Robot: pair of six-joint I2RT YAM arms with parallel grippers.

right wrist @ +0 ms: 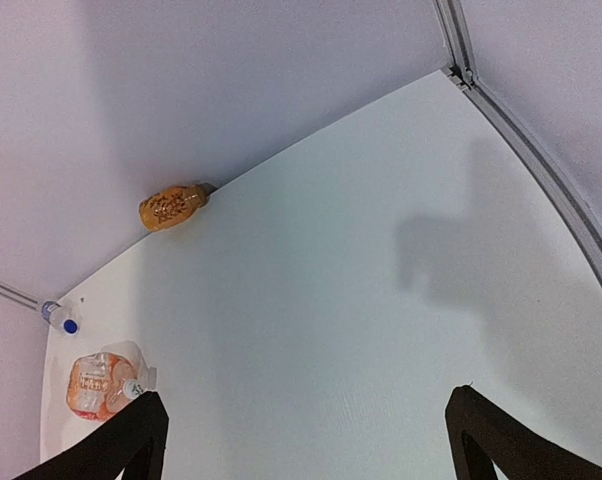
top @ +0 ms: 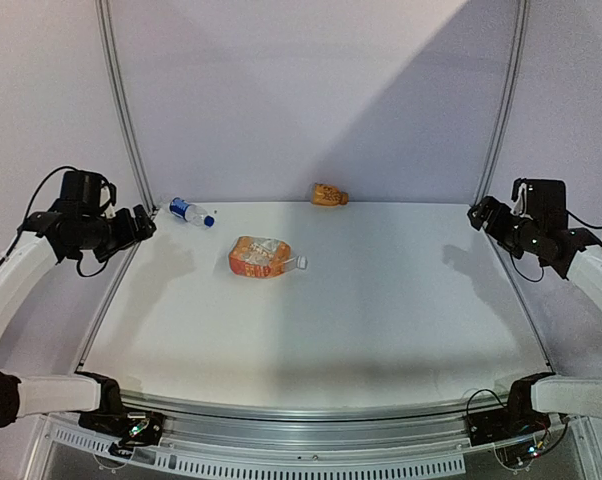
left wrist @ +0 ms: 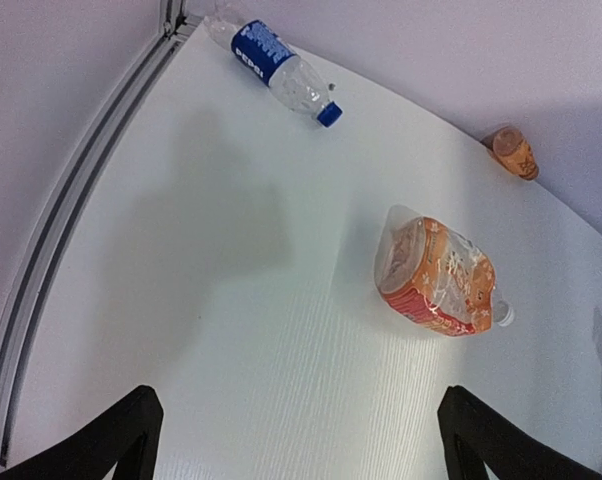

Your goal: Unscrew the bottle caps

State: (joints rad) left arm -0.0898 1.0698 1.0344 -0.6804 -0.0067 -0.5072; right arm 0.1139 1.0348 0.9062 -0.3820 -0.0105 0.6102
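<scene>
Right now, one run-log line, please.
left fingers open, empty | right fingers open, empty | water bottle lying, blue cap on | orange bottle lying, white cap on

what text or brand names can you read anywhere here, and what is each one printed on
"PEPSI": white letters on the blue label of the clear bottle, seen in the left wrist view.
Orange flat-sided bottle: its label carries print, but it is too blurred to read.
Small orange bottle at the back: too small to read.
No other text shows in any view.
</scene>
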